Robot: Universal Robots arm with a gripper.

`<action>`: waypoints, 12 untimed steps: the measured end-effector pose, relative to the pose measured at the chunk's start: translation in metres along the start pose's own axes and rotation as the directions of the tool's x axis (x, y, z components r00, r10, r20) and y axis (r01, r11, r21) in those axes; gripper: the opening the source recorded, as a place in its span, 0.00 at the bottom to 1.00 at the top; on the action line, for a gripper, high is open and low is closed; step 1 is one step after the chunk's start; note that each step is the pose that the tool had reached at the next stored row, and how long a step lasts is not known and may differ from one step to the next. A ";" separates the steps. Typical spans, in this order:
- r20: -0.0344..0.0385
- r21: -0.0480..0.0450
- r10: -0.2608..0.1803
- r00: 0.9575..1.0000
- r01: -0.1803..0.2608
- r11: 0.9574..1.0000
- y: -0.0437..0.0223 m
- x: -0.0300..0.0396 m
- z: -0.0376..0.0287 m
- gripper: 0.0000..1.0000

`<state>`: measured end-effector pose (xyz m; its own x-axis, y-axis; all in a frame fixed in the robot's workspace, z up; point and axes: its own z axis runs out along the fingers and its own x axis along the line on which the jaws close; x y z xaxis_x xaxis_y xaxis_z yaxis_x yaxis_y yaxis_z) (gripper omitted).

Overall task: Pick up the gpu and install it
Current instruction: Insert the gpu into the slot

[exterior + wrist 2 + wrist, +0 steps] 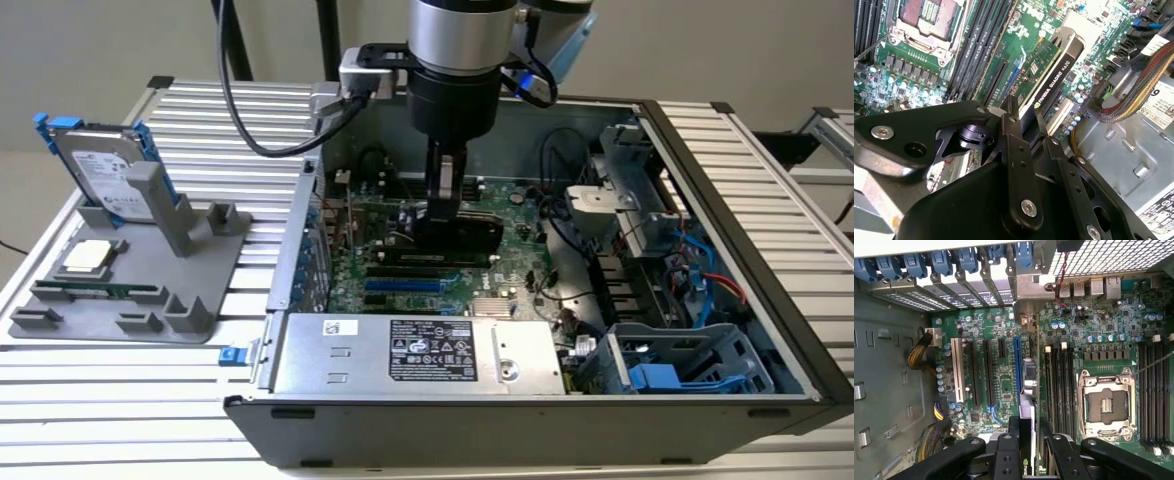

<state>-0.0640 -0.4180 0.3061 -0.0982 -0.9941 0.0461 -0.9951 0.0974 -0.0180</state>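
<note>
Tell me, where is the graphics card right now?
The gpu is inside the open computer case, held edge-down by the gripper over the motherboard's expansion slots, in the exterior view's middle.

green motherboard (1004, 365), black-and-green gpu (1051, 70), blue-framed silver hard drive (104, 165), grey stand (134, 290)

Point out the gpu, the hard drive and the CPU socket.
gpu (1056, 75): second wrist view, black cooler edge.
hard drive (104, 172): exterior view, silver labelled face.
CPU socket (1105, 404): first wrist view, socket centre.
</note>
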 end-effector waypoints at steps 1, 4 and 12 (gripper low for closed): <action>0.000 0.000 0.000 1.000 0.000 1.000 0.0000 0.0000 0.0003 0.00; -0.002 0.000 0.000 1.000 0.000 1.000 0.0000 -0.0001 0.0012 0.00; -0.004 0.001 0.000 1.000 0.000 1.000 0.0001 -0.0001 0.0027 0.00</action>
<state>-0.0640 -0.4180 0.3033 -0.0982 -0.9939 0.0498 -0.9951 0.0974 -0.0185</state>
